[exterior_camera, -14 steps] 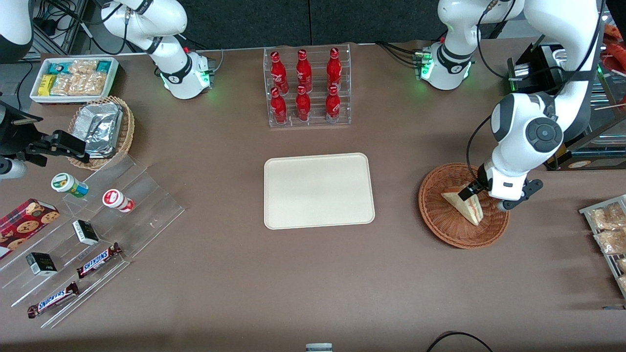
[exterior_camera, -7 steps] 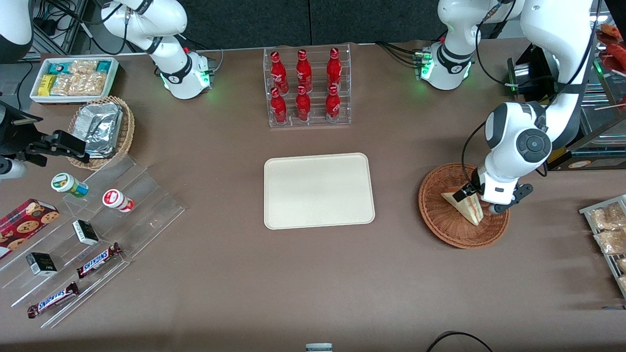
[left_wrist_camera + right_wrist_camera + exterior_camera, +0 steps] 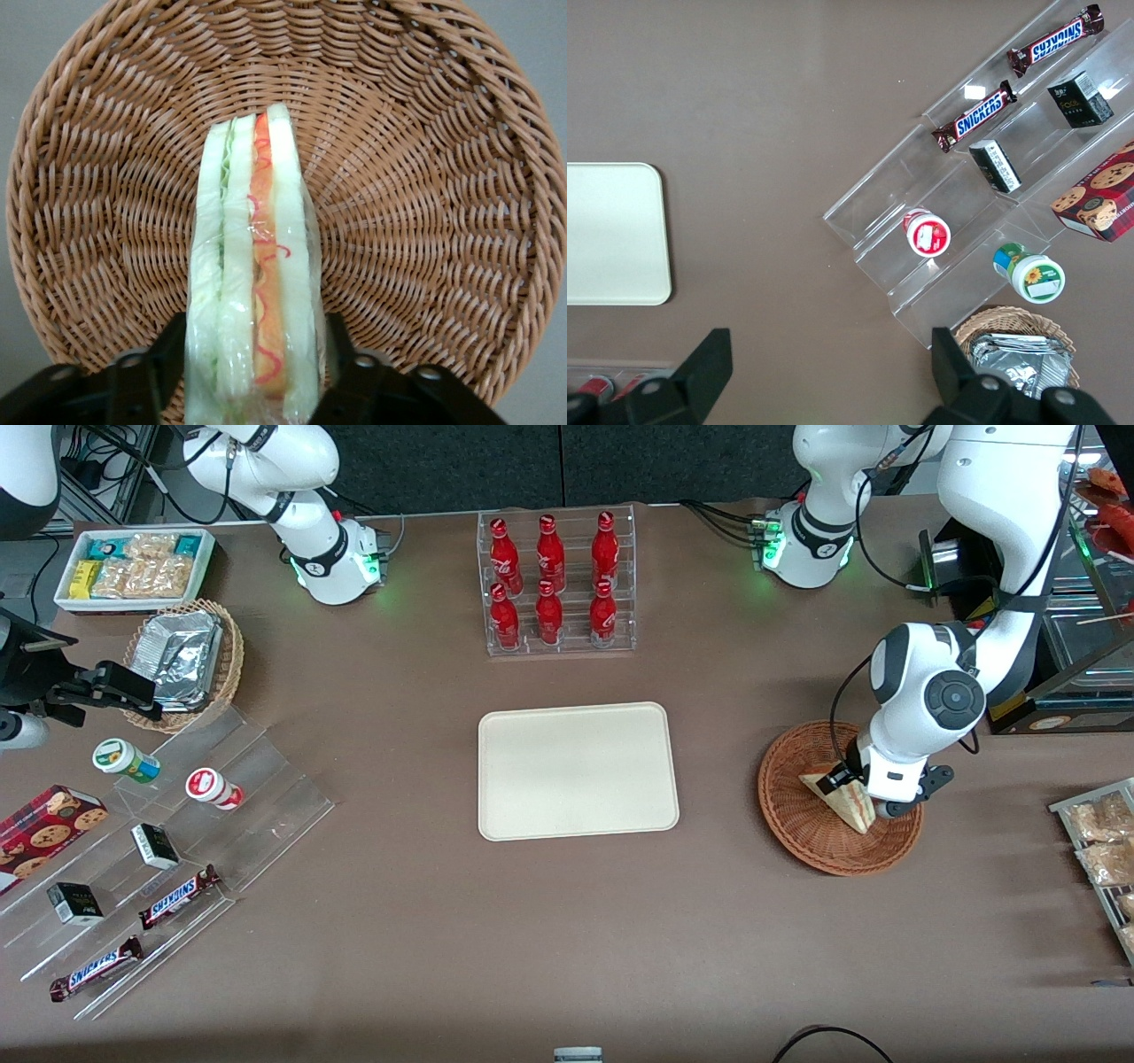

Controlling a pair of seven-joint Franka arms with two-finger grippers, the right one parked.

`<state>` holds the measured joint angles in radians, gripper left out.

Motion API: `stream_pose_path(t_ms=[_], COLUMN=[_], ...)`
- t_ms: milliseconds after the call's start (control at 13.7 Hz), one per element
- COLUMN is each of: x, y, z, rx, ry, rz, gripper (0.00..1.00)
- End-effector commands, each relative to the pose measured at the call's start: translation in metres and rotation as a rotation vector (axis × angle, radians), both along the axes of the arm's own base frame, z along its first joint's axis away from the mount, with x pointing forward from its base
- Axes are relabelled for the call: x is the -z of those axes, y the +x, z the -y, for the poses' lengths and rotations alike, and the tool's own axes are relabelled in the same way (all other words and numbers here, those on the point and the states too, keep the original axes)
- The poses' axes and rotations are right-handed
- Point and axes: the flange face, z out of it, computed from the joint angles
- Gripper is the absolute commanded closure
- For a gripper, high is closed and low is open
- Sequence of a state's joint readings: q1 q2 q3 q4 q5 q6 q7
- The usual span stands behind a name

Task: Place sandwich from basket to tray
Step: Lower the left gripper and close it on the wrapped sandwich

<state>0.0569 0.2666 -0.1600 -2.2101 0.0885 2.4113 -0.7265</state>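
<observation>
Left wrist view: end effector spread wide astride the sandwich in the basket.

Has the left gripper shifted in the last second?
Yes. The gripper moved down into the basket, now straddling the sandwich.

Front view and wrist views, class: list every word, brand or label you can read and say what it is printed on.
"SNICKERS": on each of two chocolate bars on the clear stepped stand.
Red bottles: white script, too small to read.
Black boxes, cookie box, two lidded cups: print unreadable.
Sandwich, between the left pincer fingers in the basket: no text.
Tray: blank.
</observation>
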Motion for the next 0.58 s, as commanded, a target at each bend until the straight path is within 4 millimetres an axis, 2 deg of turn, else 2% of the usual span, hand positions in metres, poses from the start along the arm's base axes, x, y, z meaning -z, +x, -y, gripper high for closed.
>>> stream_pose_path(t_ms=[0,219,365,438,511], x=[0.000,-0.013,-0.033,-0.044,-0.058], y=[-0.001,0.008,0.017,0.022,0.027], z=[0.001,0.001,0.001,0.004,0.018], rx=[-0.015,-0.035,-0.032,-0.030,-0.013], ry=[0.013,0.022,0.038,0.044,0.050], rz=[0.007,-0.008,-0.057,-0.076,-0.092], gripper=[1.00,1.00,1.00,1.00,1.00])
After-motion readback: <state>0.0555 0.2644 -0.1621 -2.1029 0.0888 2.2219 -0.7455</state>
